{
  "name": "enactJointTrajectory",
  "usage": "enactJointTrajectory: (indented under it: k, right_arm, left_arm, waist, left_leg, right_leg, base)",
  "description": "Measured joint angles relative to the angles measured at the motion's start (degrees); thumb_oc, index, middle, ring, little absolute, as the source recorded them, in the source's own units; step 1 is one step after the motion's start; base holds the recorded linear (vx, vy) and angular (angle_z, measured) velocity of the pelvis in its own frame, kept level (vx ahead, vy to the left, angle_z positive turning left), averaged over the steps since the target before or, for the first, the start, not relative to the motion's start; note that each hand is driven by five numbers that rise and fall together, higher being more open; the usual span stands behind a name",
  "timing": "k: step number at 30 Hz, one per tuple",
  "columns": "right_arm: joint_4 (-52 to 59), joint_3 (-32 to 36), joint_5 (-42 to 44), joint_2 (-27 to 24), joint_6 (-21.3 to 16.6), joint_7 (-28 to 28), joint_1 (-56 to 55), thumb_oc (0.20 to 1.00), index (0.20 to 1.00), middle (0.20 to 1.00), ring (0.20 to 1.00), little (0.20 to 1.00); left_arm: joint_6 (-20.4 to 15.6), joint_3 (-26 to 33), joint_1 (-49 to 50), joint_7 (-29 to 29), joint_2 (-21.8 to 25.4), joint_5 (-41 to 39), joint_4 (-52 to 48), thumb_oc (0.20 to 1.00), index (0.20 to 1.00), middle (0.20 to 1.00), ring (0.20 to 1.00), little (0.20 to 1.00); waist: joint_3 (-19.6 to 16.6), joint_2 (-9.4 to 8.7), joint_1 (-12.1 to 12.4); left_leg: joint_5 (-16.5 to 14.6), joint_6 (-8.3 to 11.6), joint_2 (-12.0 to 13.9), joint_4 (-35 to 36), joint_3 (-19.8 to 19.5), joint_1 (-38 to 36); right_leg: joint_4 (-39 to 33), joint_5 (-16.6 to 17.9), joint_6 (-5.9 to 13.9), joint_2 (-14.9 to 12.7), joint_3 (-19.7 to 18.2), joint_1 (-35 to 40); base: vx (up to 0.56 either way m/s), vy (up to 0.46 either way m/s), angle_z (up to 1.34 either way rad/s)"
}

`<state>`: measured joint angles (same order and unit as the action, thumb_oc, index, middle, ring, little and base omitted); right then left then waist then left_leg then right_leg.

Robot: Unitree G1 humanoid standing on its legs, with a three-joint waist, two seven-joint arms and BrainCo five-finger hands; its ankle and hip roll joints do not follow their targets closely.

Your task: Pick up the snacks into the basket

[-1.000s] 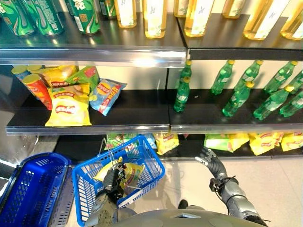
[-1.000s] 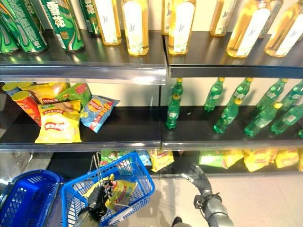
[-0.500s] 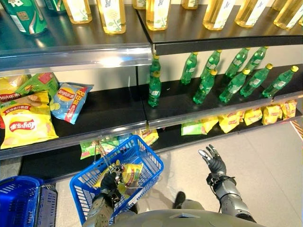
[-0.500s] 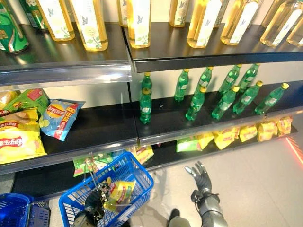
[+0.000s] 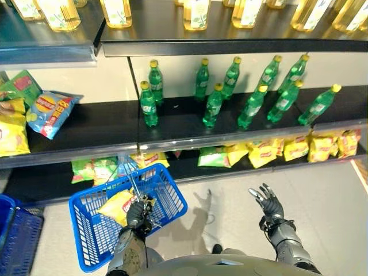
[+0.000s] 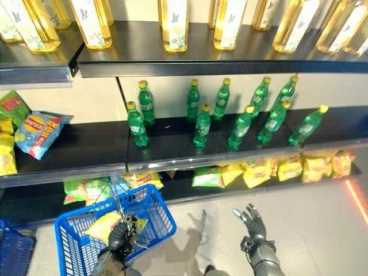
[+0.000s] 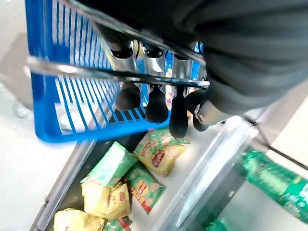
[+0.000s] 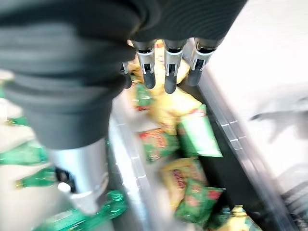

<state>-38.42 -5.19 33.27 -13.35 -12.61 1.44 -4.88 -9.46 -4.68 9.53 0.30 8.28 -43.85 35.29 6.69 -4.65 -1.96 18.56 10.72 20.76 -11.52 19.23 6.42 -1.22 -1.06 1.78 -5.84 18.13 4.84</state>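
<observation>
Snacks (image 5: 261, 153) are lying in a row of yellow and green packets along the bottom shelf (image 5: 190, 172), below the shelf of green bottles (image 5: 247, 106), and one yellow packet (image 5: 118, 206) is already lying inside the blue basket (image 5: 92, 244). The left hand (image 5: 137, 214) is curling its fingers (image 7: 156, 103) round the basket's wire handle (image 7: 72, 70) and carrying the basket at the near left, just in front of the bottom shelf's left end. The right hand (image 5: 269, 206) is hanging over the bare floor at the near right with its fingers spread and nothing in it; its wrist view is looking down on the packets, so it is facing the right stock but appears to be short of them.

Judging from this, the step in hand is moving right along the shelves with the basket. Picking up the next packet well after that probably means lowering the right hand under the bottle shelf's front edge, aiming for a packet at the front of the row so the neighbours are not dragged out, and pinching it by its crimped top or across its flat body without crushing it. Meanwhile the left hand should be keeping the basket level and near the shelf, mouth upward, so the carry across to the left is short and the packet already inside is not tipping out
</observation>
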Motion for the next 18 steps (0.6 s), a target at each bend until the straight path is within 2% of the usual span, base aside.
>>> enactJointTrajectory:
  k: [1, 2, 3, 4, 5, 6, 8, 10, 11, 12, 13, 14, 15, 16, 17, 18]
  right_arm:
    - [0.35, 0.13, 0.02, -0.44, -0.03, -0.1, 0.32, 1.0, 1.0, 1.0, 1.0, 1.0]
    - [0.33, 0.46, 0.02, -0.68, -0.03, -0.1, 0.35, 1.0, 1.0, 1.0, 1.0, 1.0]
    - [0.25, 1.03, 0.02, -1.54, -0.01, -0.15, 0.46, 1.0, 1.0, 1.0, 1.0, 1.0]
    - [0.05, 1.12, 0.02, -2.02, 0.02, -0.15, 0.49, 1.0, 1.0, 1.0, 1.0, 1.0]
    - [-0.03, 1.0, 0.01, -1.6, 0.03, -0.33, 0.54, 1.0, 1.0, 1.0, 1.0, 1.0]
    - [-0.71, 0.75, 0.01, 0.54, 0.24, -0.38, 0.32, 1.0, 1.0, 1.0, 1.0, 1.0]
    - [-0.75, 0.05, 0.01, 2.89, 0.41, -0.69, 0.26, 1.0, 1.0, 1.0, 1.0, 1.0]
    - [-0.58, 0.12, 0.01, 3.84, 0.39, -0.88, 0.49, 1.0, 1.0, 1.0, 1.0, 1.0]
    - [-0.64, 0.09, -0.01, 3.83, 0.42, -0.84, 1.34, 1.0, 1.0, 1.0, 1.0, 1.0]
    - [-0.55, 0.05, -0.01, 3.89, 0.42, -0.84, 1.8, 1.0, 1.0, 1.0, 1.0, 1.0]
    - [-0.29, 0.1, -0.01, 3.81, 0.4, -0.78, 1.95, 1.0, 1.0, 1.0, 1.0, 1.0]
    - [-0.31, 0.07, -0.02, 3.84, 0.4, -0.75, 2.04, 1.0, 1.0, 1.0, 1.0, 1.0]
    - [-0.17, 0.32, -0.04, 3.83, 0.34, -0.35, 2.55, 1.0, 1.0, 1.0, 1.0, 1.0]
    - [0.08, 0.25, -0.04, 3.8, 0.31, -0.19, 2.57, 1.0, 1.0, 1.0, 1.0, 1.0]
    - [-0.02, 0.05, -0.07, 3.95, 0.34, -0.04, 2.7, 1.0, 1.0, 1.0, 1.0, 1.0]
    - [0.14, 0.02, -0.08, 4.1, 0.38, -0.01, 2.73, 1.0, 1.0, 1.0, 1.0, 1.0]
  left_arm:
    - [0.25, -0.88, 0.13, -0.53, 0.4, 0.69, -0.28, 0.2, 0.2, 0.2, 0.2, 0.2]
    - [0.25, -1.18, -0.03, -0.62, 0.14, 0.76, -0.35, 0.2, 0.2, 0.2, 0.2, 0.2]
    - [0.09, -1.29, 0.35, -0.77, -0.85, 0.92, -0.77, 0.2, 0.2, 0.2, 0.2, 0.2]
    - [0.02, -1.32, 1.04, -0.76, -1.09, 1.09, -0.84, 0.2, 0.2, 0.2, 0.2, 0.2]
    - [0.03, -1.14, 2.22, -0.71, -1.13, 1.68, -1.04, 0.2, 0.2, 0.2, 0.2, 0.2]
    - [0.06, -0.93, 2.68, -0.54, -0.09, 1.97, -1.08, 0.2, 0.2, 0.2, 0.2, 0.2]
    - [0.21, -0.91, 3.25, -0.55, 1.26, 2.09, -1.22, 0.2, 0.2, 0.2, 0.2, 0.2]
    - [0.39, -1.34, 2.78, -0.67, 1.54, 2.1, -1.4, 0.2, 0.2, 0.2, 0.2, 0.2]
    - [0.44, -1.64, 2.43, -0.74, 1.72, 2.12, -2.26, 0.2, 0.2, 0.2, 0.2, 0.2]
    - [0.43, -1.6, 2.47, -0.81, 1.96, 2.15, -2.8, 0.2, 0.2, 0.2, 0.2, 0.2]
    - [0.43, -1.54, 1.83, -0.86, 2.25, 2.38, -2.84, 0.2, 0.2, 0.2, 0.2, 0.2]
    - [0.39, -1.51, 1.5, -0.89, 2.41, 2.49, -2.86, 0.2, 0.2, 0.2, 0.2, 0.2]
    - [0.44, -1.42, 0.46, -0.99, 2.29, 2.56, -2.21, 0.2, 0.2, 0.2, 0.2, 0.2]
    - [0.46, -1.6, 0.47, -1.11, 2.35, 2.57, -2.44, 0.2, 0.2, 0.2, 0.2, 0.2]
    - [0.42, -1.64, 0.46, -1.4, 2.81, 2.59, -2.75, 0.2, 0.2, 0.2, 0.2, 0.2]
    - [0.42, -1.9, 0.65, -1.36, 3.09, 2.57, -2.75, 0.2, 0.2, 0.2, 0.2, 0.2]
  waist:
    - [-0.12, -1.27, 1.05]
    - [0.09, -1.52, 1.13]
    - [0.16, 0.08, 1.87]
    - [-0.28, 1.31, 2.03]
    - [-0.37, 3.73, 2.82]
    - [-0.57, 3.42, 2.96]
    - [-0.46, 1.28, 2.93]
    - [-0.39, 0.96, 2.55]
    - [0.2, 1.62, 2.79]
    - [0.33, 1.75, 2.86]
    - [0.39, 1.79, 2.42]
    - [0.57, 1.94, 2.73]
    - [0.77, 2.32, 2.87]
    - [0.8, 2.6, 2.72]
    - [0.95, 2.87, 3.2]
    - [0.97, 2.83, 3.16]
  left_leg:
    - [-8.16, 0.12, -7.05, -3.25, -1.11, 1.25]
    - [-11.25, -0.63, -11.47, -2.98, -1.93, 1.34]
    - [-14.32, -3.56, -18.95, 1.0, -2.33, 0.13]
    - [-15.38, -5.08, -21.15, 5.1, -4.51, -0.96]
    - [-16.9, -9.44, -22.88, 10.93, -7.26, -4.11]
    - [-15.41, -13.54, -22.76, 12.85, -8.4, -5.58]
    - [-15.43, -13.49, -22.85, 14.51, -8.06, -7.12]
    - [-14.95, -13.85, -22.32, 14.78, -7.83, -7.35]
    - [-14.97, -13.8, -21.09, 15.15, -6.45, -7.86]
    - [-15.0, -13.78, -20.89, 14.92, -6.39, -7.84]
    - [-15.26, -13.59, -20.95, 14.79, -7.18, -8.03]
    - [-15.31, -13.49, -20.28, 14.98, -7.32, -8.23]
    - [-16.49, -12.32, -20.06, 13.78, -8.38, -7.28]
    - [-17.09, -12.31, -20.23, 13.28, -8.36, -7.23]
    - [-17.08, -11.73, -20.04, 12.85, -8.66, -7.28]
    - [-16.99, -11.18, -19.86, 12.67, -9.22, -7.21]
  right_leg:
    - [-1.5, 0.87, -0.03, -1.9, -1.21, 0.26]
    - [-2.19, 1.25, 0.11, -2.97, -1.52, 0.3]
    - [-2.54, 2.13, 0.29, -2.86, -1.92, -0.09]
    - [-2.9, 2.19, 0.34, -2.17, -2.13, -0.15]
    - [-2.84, 1.67, 0.79, 0.06, -2.2, -0.37]
    - [-2.19, 1.34, 1.11, 0.96, -2.72, -0.48]
    - [-1.52, 0.8, 1.54, 1.08, -3.23, -0.18]
    - [3.42, -0.77, 2.43, 0.6, -3.22, -2.26]
    - [10.62, -2.8, 5.83, -0.08, -3.2, -5.88]
    - [12.51, -2.97, 6.32, -0.93, -2.33, -7.35]
    - [13.1, -2.84, 6.64, -2.88, -1.5, -7.82]
    - [13.01, -2.62, 7.33, -4.95, -2.29, -7.85]
    - [16.68, -3.66, 8.02, -9.33, -1.89, -9.21]
    - [16.27, -2.94, 9.04, -11.1, -1.69, -9.12]
    - [13.79, -1.13, 10.62, -16.2, -2.39, -8.15]
    - [10.66, 0.95, 11.22, -18.98, -2.29, -6.83]
  base:
    - [0.07, -0.122, -0.17]
    - [0.1, -0.085, -0.12]
    - [0.13, -0.12, -0.15]
    - [0.1, -0.085, -0.43]
    - [0.13, -0.101, -0.5]
    - [0.13, -0.066, -0.39]
    - [0.12, -0.072, -0.22]
    - [0.04, -0.127, -0.18]
    - [0.01, -0.129, -0.31]
    - [0.02, -0.217, -0.28]
    - [0.02, -0.159, -0.02]
    - [0.05, -0.262, 0.1]
    - [0.06, -0.233, 0.12]
    - [0.1, -0.372, 0.15]
    - [0.15, -0.55, 0.18]
    - [0.12, -0.42, 0.12]
